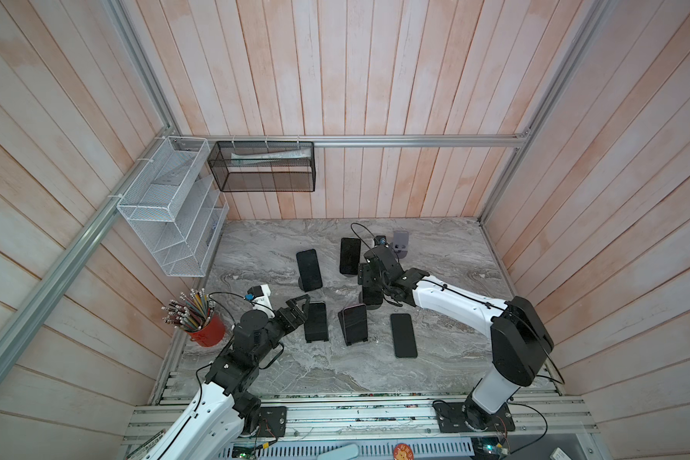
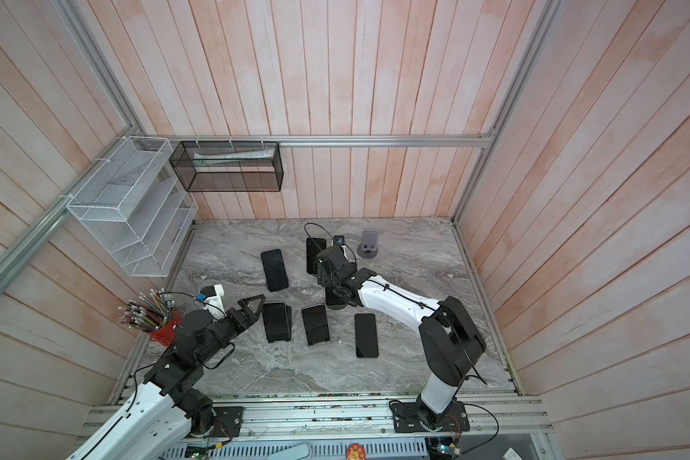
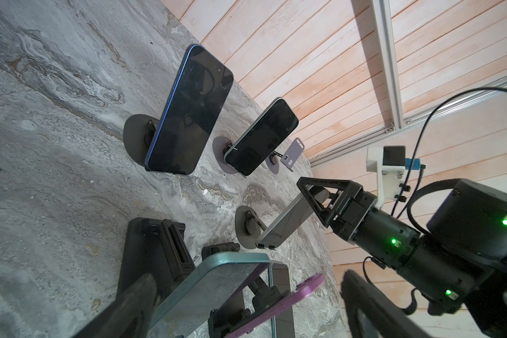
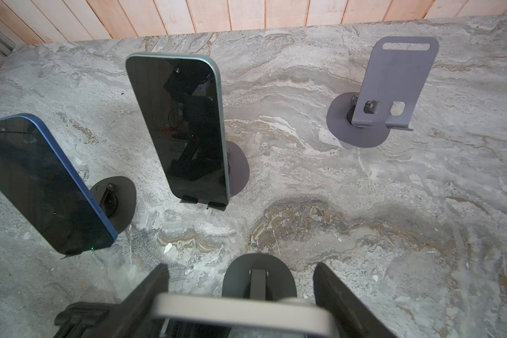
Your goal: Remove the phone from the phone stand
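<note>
A silver phone (image 4: 240,313) leans on a dark round-based phone stand (image 4: 258,272) mid-table; in a top view the phone (image 1: 372,296) sits under my right wrist. My right gripper (image 4: 240,292) straddles the phone's top edge, one finger against one end and a small gap at the other. From the left wrist view the right gripper (image 3: 316,190) sits over that phone (image 3: 287,222). My left gripper (image 1: 301,302) stands wide open beside a teal phone (image 3: 217,281) on a black stand (image 1: 316,320), holding nothing.
A blue phone (image 1: 308,270) and a pale-edged phone (image 1: 349,255) lean on stands farther back, beside an empty grey stand (image 1: 400,243). A purple phone (image 1: 354,322) is on a front stand, another phone (image 1: 403,335) lies flat. A red pencil cup (image 1: 206,328) is at left.
</note>
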`<state>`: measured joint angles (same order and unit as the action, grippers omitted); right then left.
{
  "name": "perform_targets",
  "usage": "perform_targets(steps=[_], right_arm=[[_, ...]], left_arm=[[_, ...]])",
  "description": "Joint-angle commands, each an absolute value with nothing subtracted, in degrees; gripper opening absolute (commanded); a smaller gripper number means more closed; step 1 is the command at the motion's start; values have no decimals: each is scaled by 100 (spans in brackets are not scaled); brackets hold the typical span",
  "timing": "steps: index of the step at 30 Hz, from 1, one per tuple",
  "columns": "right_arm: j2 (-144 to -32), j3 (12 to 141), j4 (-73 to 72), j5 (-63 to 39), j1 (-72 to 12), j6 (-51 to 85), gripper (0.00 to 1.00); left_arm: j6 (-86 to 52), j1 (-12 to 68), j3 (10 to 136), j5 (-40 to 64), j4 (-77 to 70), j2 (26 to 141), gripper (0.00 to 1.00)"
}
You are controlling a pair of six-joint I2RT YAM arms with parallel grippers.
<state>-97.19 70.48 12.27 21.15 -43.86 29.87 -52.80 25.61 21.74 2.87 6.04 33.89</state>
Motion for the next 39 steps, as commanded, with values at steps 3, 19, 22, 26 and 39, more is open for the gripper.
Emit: perform_targets(steps=[3, 19, 22, 26, 39], right_arm=[[-9746, 6948, 1327, 2175, -4447, 2876, 75], [-9339, 6786, 1215, 2171, -4458, 2767, 74], [-9233, 6689, 1084, 2086, -4459, 2771, 74], [-9187, 6726, 1117, 2114, -4459, 2707, 74], [-8734, 6570, 1025, 2255, -4464, 2532, 73]], left_arm=[[-5137, 2537, 2328, 256, 651, 3379, 100], [-4879, 2539, 2557, 527, 509, 3559, 100], [-4843, 2535, 2584, 562, 519, 3548, 100], [-4784, 2533, 2564, 562, 354, 3596, 100], [-4887, 2538, 2664, 730, 300, 3839, 100]])
